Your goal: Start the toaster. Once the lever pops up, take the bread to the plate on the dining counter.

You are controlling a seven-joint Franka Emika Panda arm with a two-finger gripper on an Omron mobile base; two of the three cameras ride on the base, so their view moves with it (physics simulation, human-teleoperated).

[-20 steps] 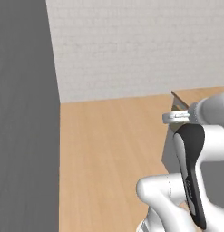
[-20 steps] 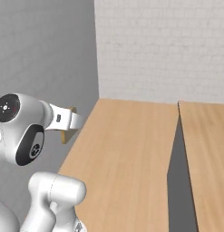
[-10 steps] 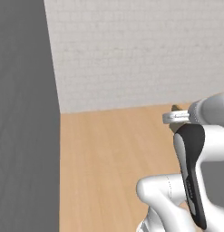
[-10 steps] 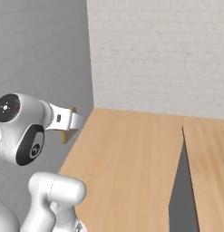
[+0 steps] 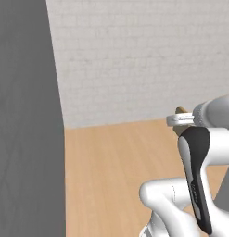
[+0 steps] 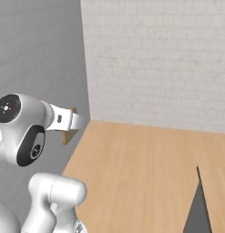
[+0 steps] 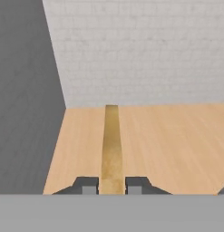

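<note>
My gripper (image 7: pixel 111 186) is shut on the bread (image 7: pixel 111 145), a pale tan slice seen edge-on in the hand view, standing between the two dark fingertips (image 7: pixel 87 185) and reaching away from them. A tan corner of the bread (image 5: pixel 182 111) peeks out behind the white hand in the left base view. In the right base view the bread (image 6: pixel 68 136) shows just beyond the hand, held up in the air. The toaster, the plate and the dining counter are out of view.
A light-wood surface (image 6: pixel 141 173) runs up to a white brick wall (image 5: pixel 143 60) ahead and a plain grey wall (image 5: pixel 23 120) on the left. A dark grey wedge (image 6: pixel 198 207) cuts in at the lower right of the right base view.
The whole picture has shifted in both base views, so the base and its cameras have moved. The brick wall now takes up more of the view. The bread stays in the shut gripper.
</note>
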